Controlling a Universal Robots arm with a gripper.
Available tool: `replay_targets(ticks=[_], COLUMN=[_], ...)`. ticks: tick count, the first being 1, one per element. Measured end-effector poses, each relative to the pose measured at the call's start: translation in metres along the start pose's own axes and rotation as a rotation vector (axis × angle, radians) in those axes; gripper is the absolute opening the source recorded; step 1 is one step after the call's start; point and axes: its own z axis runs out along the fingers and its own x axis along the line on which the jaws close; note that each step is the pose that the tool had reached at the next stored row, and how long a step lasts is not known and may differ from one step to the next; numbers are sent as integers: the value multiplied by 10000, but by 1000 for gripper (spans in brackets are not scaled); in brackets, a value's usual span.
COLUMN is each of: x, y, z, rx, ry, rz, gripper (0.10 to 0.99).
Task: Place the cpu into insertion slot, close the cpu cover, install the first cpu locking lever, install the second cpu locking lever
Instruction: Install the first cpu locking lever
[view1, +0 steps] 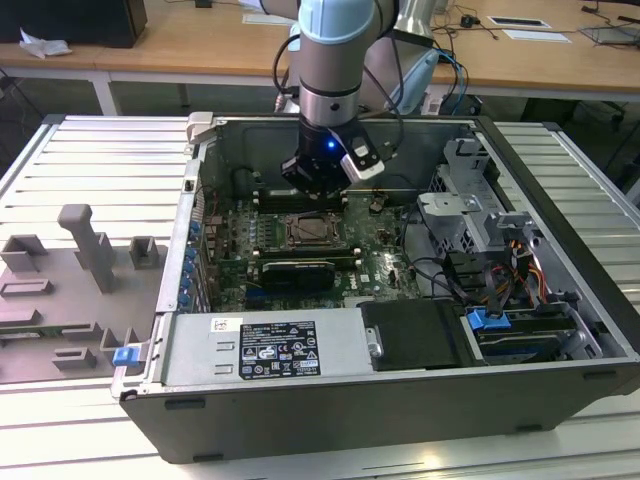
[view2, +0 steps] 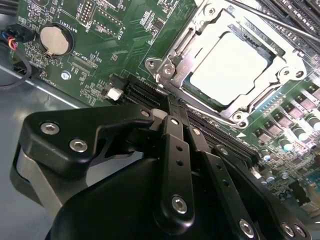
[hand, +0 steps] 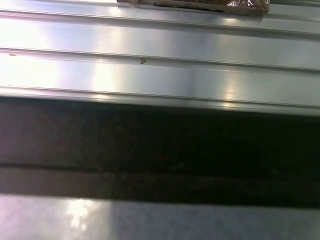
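A: How is the claw (view2: 172, 107) set?

B: In the second wrist view its two fingers (view2: 176, 150) are seen pressed together, clenched, with nothing held between them. The tips are poised just beside the corner of the socket, close above the green motherboard (view2: 100, 45).

A: And the chip?

B: The cpu (view2: 230, 65) is already seated in the insertion slot (view2: 197, 95), just beyond the fingertips. The cpu cover (view2: 290, 65) appears to be folded down around it, its silver frame bordering the metal top on all sides. A thin locking lever (view2: 260, 17) is seen running along the far edge of the frame, away from the claw; whether it is latched cannot be told.

A: What lies farther out?

B: In the exterior view the claw (view1: 318, 180) hangs inside the open computer case (view1: 560, 330), directly over the socket area (view1: 310, 232). Black memory slots (view2: 220, 137) are found between the fingers and the socket, and a coin battery (view2: 54, 40) well off to the side.

A: What might go wrong?

B: It is judged that a lever could be missed or could slip off the closed tips, since the wire is thin and springy. If the tips were driven too low, the memory slots or small board components could be scraped. A lever released before being hooked might spring back, and the cover might be left unclamped.
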Motion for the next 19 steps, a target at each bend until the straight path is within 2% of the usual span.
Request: replay_targets(ticks=[7,13,19], x=[-1,-2,0], y=[-3,0,-3], z=[28,4,20], rx=[16,14,23], ry=[0,0,4], rz=[-3,-2,-2], gripper=[106,106,106])
